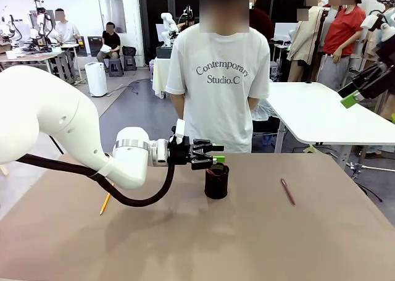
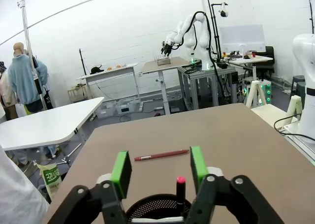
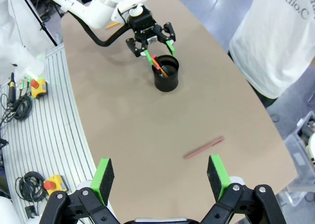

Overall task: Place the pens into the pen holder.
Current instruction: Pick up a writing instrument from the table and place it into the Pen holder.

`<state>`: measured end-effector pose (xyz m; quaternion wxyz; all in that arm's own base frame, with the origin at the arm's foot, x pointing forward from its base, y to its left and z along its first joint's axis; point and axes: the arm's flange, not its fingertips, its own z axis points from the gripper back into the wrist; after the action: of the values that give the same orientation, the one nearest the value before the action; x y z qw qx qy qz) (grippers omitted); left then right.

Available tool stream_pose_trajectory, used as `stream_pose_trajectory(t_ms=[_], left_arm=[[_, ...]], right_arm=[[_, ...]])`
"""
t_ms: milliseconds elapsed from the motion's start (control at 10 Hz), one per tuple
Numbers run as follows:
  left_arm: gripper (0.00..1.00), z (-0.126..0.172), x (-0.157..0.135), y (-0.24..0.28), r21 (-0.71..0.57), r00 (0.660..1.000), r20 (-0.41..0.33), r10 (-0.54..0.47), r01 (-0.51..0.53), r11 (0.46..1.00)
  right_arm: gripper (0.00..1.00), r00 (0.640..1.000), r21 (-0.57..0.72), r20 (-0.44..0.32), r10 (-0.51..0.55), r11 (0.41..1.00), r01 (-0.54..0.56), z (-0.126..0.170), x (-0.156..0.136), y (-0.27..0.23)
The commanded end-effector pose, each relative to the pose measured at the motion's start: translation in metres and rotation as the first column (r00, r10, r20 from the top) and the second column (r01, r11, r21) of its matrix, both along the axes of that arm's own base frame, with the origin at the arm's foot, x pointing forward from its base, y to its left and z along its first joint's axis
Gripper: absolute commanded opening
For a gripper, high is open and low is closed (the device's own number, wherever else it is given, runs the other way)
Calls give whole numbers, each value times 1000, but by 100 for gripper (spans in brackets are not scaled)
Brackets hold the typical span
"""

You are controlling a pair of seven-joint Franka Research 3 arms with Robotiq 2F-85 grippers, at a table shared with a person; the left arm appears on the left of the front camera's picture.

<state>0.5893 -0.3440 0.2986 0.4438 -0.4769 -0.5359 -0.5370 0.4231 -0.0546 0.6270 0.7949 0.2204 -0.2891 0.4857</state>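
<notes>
Mesh hides the lower length of the black pen (image 2: 180,192), which stands near upright, pink tip up, in the pen holder (image 1: 216,181) at the tabletop's (image 1: 259,244) middle. The left hand (image 2: 159,166) straddles it, parted, clear of it. The maroon pen (image 1: 287,191) lies toward the right edge, long axis near-to-far. The right hand (image 3: 161,177) gapes wide.

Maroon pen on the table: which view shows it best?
Left wrist view: the maroon pen lies full length, sharp, beyond the pen holder. The right wrist view shows it whole but fainter; the front view, small and foreshortened.
</notes>
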Motion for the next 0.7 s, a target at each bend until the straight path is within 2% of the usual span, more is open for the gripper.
stream_pose_trajectory(t_ms=[0,600], left_arm=[[100,8,-3,1,15,999,24,-27,26,1000],[100,7,-1,-1,3,1000,13,-9,9,1000]], right_arm=[[100,1000,0,2,3,1000,-3,3,0,1],[100,1000,0,2,3,1000,-3,3,0,1]])
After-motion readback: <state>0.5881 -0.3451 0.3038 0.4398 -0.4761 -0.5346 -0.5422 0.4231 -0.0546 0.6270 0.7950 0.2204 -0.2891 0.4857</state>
